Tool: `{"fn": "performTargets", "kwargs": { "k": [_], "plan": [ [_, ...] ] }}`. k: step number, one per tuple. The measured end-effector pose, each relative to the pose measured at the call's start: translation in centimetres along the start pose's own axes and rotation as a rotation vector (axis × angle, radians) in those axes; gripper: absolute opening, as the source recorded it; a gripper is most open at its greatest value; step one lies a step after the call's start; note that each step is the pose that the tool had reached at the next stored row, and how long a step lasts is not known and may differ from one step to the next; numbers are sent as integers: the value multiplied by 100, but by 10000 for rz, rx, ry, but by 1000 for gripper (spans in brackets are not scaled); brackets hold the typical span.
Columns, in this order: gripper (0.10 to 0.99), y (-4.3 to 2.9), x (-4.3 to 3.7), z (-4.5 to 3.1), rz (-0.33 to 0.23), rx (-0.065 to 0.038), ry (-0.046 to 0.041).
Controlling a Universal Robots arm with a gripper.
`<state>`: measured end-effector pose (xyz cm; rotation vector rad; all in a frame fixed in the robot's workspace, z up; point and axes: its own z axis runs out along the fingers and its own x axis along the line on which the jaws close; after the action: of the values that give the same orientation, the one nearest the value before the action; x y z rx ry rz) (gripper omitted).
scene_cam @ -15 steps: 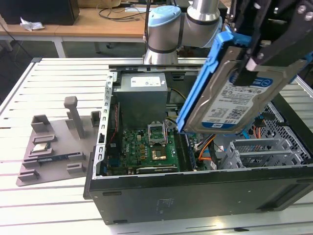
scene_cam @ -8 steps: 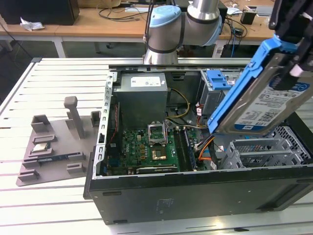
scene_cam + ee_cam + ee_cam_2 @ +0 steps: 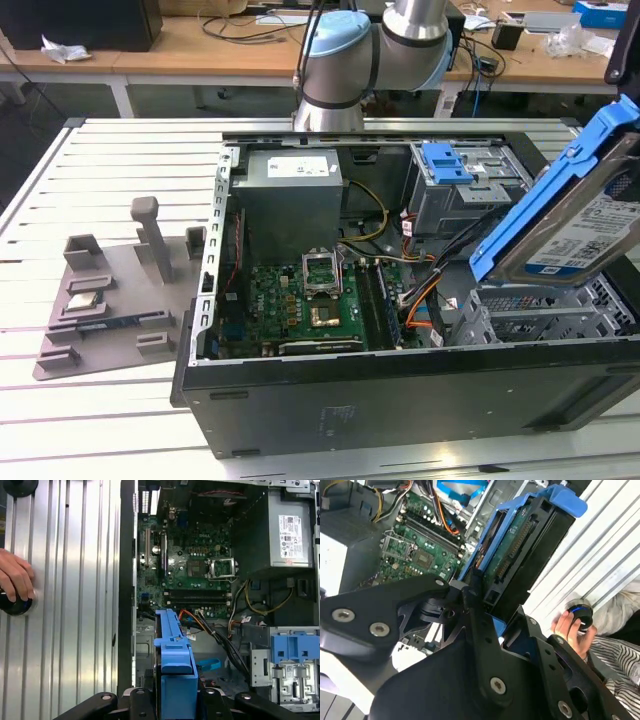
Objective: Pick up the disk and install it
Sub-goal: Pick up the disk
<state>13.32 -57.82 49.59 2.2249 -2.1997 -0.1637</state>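
Gripping the disk (image 3: 525,545) by its blue carrier rail, the pincer (image 3: 494,606) holds it tilted above the open computer case (image 3: 400,400), over the drive cage (image 3: 540,315) at the exterior view's right. Likely hazard: lowered at this tilt, the rail could catch the cage edge or snag the loose cables (image 3: 425,290) beside it.

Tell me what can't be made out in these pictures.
- Exterior view: the disk is cut off by the right edge and hides part of the drive cage.
- First wrist view: the disk is edge-on, so its label is hidden.
- First wrist view: the hand covers a dark round thing, unidentifiable.
- Second wrist view: the pincer hides the disk's near end.
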Motion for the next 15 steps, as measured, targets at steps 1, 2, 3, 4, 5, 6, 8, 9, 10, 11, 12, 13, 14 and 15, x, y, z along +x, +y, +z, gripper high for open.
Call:
{"fn": "performTargets", "kwargs": {
  "k": [1,2,3,4,5,6,8,9,10,11,12,13,14,15],
  "plan": [
    [365,-46,-4,-2,-4,-1,0],
    [365,-90,-7,-4,-3,-2,0],
    [365,-110,-7,-5,-3,-3,0],
    [365,-131,-8,-6,-4,-3,0],
    [365,-160,-10,-6,-4,-5,0],
    [365,-203,-13,0,-4,-10,-3],
    [365,-304,-17,28,-2,-33,1],
    [365,-364,-24,41,-1,-46,-1],
    [365,-420,-30,50,0,-60,1],
    [365,-479,-36,59,2,-76,-1],
    [365,-513,-39,63,2,-84,-2],
    [365,-550,-41,67,3,-95,-2],
    [365,-603,-44,73,1,-111,-1],
    [365,-640,-46,78,5,-122,-1]
  ]
}}
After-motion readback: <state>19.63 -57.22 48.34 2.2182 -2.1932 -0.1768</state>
